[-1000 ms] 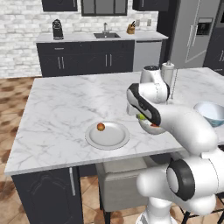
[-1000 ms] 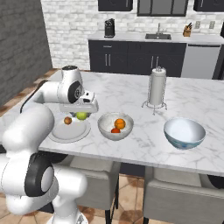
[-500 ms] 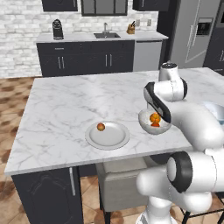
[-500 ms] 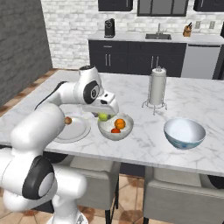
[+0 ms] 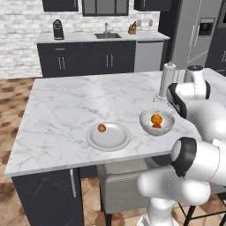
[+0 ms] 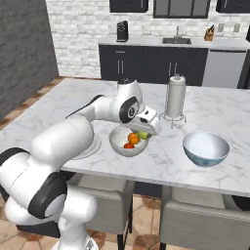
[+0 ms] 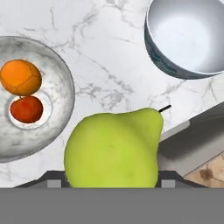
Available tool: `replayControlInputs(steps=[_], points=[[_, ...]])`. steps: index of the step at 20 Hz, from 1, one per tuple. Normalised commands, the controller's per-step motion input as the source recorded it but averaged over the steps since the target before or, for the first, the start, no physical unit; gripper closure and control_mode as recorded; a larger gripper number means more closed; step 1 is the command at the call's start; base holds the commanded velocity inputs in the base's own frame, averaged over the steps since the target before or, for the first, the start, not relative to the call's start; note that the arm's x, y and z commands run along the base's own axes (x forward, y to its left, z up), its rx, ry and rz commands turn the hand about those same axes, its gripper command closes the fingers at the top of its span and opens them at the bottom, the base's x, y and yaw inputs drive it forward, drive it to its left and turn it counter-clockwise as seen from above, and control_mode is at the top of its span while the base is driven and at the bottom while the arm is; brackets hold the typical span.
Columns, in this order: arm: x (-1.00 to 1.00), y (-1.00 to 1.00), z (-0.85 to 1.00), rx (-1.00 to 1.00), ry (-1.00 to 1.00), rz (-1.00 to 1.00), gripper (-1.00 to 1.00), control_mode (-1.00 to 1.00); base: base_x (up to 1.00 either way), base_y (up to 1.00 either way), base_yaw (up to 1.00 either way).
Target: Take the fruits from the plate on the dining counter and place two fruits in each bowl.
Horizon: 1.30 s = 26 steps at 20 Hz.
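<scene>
1. Jaws clamped on a yellow-green pear (image 7: pixel 114 148), stem pointing up-right in the hand view; same pear seen as a small green shape (image 6: pixel 142 135) under the gripper (image 6: pixel 146 131) in the right base view.
2. Held in the air over the desk (image 5: pixel 75 110), just beside the right rim of the speckled white-grey bowl (image 6: pixel 119 144), between that bowl and the light blue bowl (image 6: pixel 205 148).
3. In the hand view, marble desk top (image 7: pixel 109 65) directly beneath the pear, speckled bowl (image 7: pixel 57 105) to the left, light blue bowl (image 7: pixel 175 65) at the upper right, desk edge running diagonally at the lower right.
4. Inside the speckled bowl: an orange fruit (image 7: pixel 20 78) and a red-orange fruit (image 7: pixel 26 109), touching each other; also visible as (image 5: pixel 156 118) and (image 5: pixel 156 126) in the left base view.
5. Light blue bowl showing a pale inside.
6. Round pale plate (image 5: pixel 115 140) lying left of the speckled bowl (image 5: pixel 148 125), near the desk's front edge.
7. One brownish-red fruit (image 5: pixel 102 128) resting on the plate's left part.
8. Paper towel holder (image 6: pixel 175 97) standing upright on the desk behind the two bowls.
9. Farther back, dark cabinets with a sink (image 5: pixel 106 35) and a coffee machine (image 5: pixel 58 29) on the grey counter.
</scene>
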Motion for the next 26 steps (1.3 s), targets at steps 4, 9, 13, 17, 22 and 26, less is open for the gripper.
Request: replayControlInputs(steps=[4,9,13,17,22,26], points=[[0.07,-1.0,0.0,0.0,-0.01,-0.12,1.0,-1.0,0.0,0.0,0.0],[0.24,-1.0,0.0,0.0,0.0,-0.05,1.0,-1.0,0.0,0.0,0.0],[0.36,-0.98,0.0,0.02,-0.01,0.0,1.0,-1.0,0.0,0.0,0.0],[0.53,-0.73,-0.01,0.15,0.0,0.0,1.0,-1.0,0.0,0.0,0.0],[0.47,-0.45,-0.14,0.19,0.0,0.0,1.0,-1.0,0.0,0.0,0.0],[0.45,-0.21,-0.3,0.09,0.0,-0.02,1.0,-1.0,0.0,0.0,0.0]])
